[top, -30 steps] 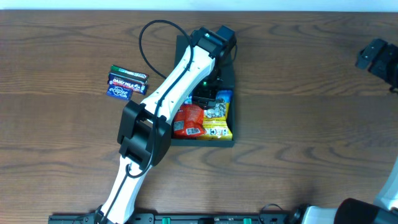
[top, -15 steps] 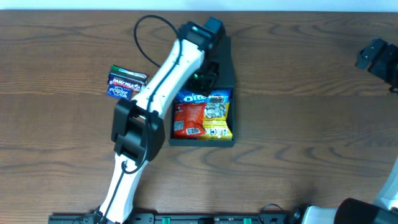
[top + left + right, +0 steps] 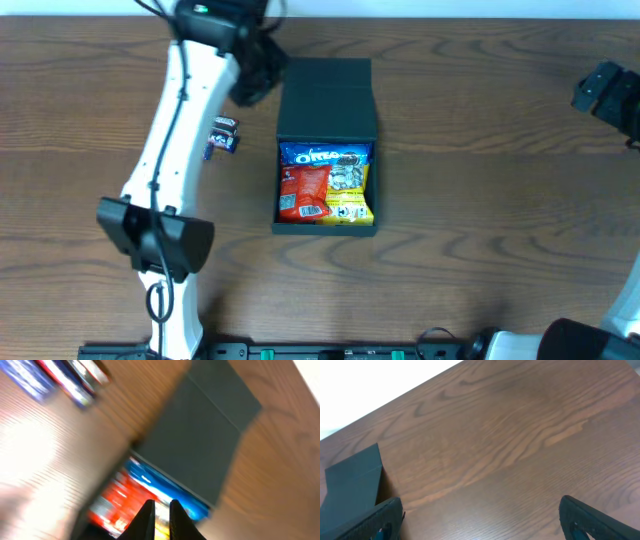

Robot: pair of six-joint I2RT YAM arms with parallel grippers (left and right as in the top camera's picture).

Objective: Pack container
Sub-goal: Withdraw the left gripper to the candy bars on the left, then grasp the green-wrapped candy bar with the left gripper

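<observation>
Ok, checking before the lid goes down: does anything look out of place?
Three packets lie on the table left of the container, outside it, partly hidden by the left arm. Nothing else stands out.

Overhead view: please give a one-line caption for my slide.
Open container holding snack packets, left gripper near its lid, three packets lying on the table.

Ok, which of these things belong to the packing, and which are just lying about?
Job:
- container, lid open
- Oreo pack, red pack and yellow pack, all inside it
- three loose packets on the table to its left, probably still to go in

Lying about:
- nothing else that I can see
</observation>
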